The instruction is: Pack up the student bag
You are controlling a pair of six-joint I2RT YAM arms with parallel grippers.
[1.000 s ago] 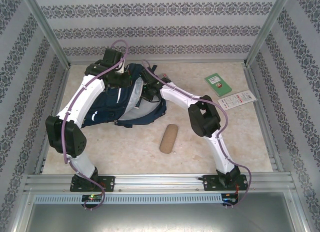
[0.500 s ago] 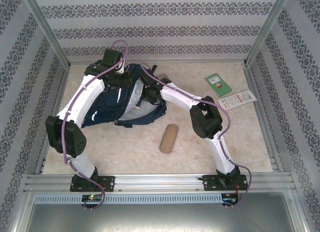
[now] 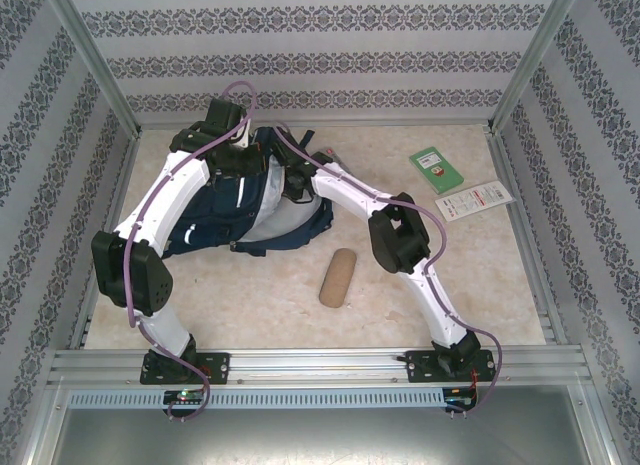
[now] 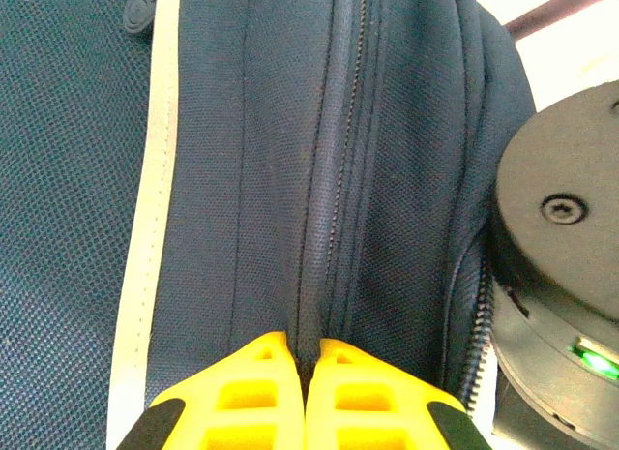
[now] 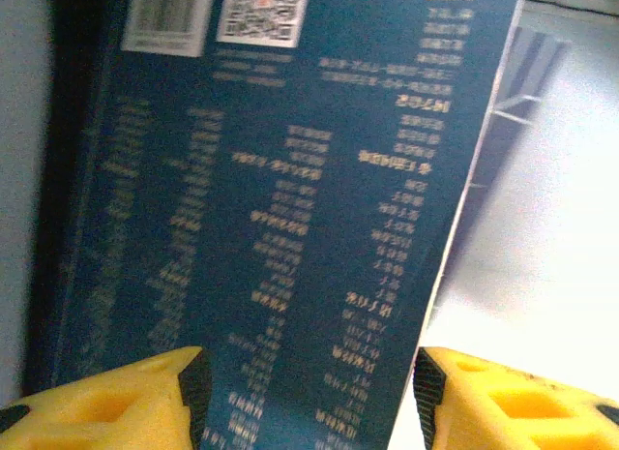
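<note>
— Where does the student bag (image 3: 205, 228) sit?

— At the far left of the table (image 3: 250, 295), mouth gaping so that its pale lining (image 3: 272, 217) shows. Both arms reach into it, and the right gripper (image 5: 305, 368) is the one over the opening.

— What does the next move turn on?

— A blue book (image 5: 290, 179), I'd judge. From the right wrist its printed back cover lies straight ahead of the claw, its long axis running away from the fingers and leaning slightly right. The pale lining is beside it on the right.

— Is the claw gripping it?

— It doesn't look so. The two yellow fingers stand wide apart and the cover's flat face lies beyond the gap. The left finger overlaps the cover's near corner, but I can't tell whether either pad touches it.

— And the other arm?

— The left gripper (image 4: 304, 358) has its fingers pressed together on a ridge of navy fabric beside the zipper (image 4: 334, 179), with the white stripe (image 4: 145, 227) off to the left. That reads as holding the mouth up.

— What else is out?

— A tan pouch (image 3: 338, 277) near the middle, and a green book (image 3: 433, 169) and a white leaflet (image 3: 474, 199) at the far right — well apart from the bag and nearer the right arm.
</note>
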